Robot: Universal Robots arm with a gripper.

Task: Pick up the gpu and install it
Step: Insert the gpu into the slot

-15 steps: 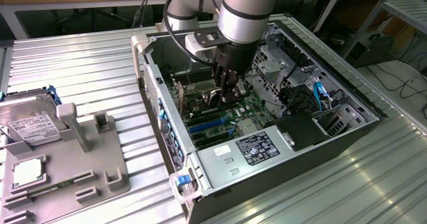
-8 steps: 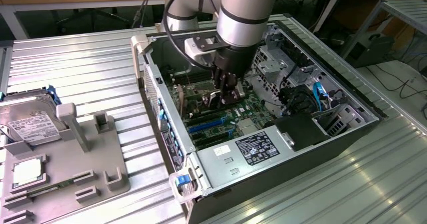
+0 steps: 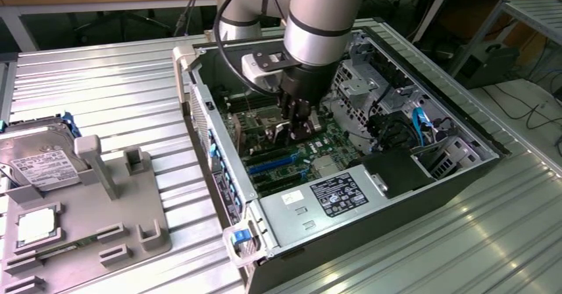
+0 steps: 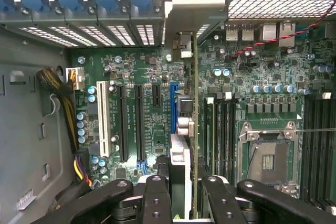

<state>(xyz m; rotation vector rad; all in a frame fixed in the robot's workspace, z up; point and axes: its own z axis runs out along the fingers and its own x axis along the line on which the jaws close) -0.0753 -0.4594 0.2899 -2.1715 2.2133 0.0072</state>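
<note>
Lab or workshop: metal workbench (image 3: 105, 77), open PC case (image 3: 439, 116), cabling.

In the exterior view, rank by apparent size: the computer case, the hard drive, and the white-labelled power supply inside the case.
1. Computer case, by far the largest.
2. Power supply.
3. Hard drive, partly cut off at the frame edge, so its rank against the power supply is unsure.

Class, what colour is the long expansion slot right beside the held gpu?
Blue, clearest in the wrist view, alongside the gpu.
</note>
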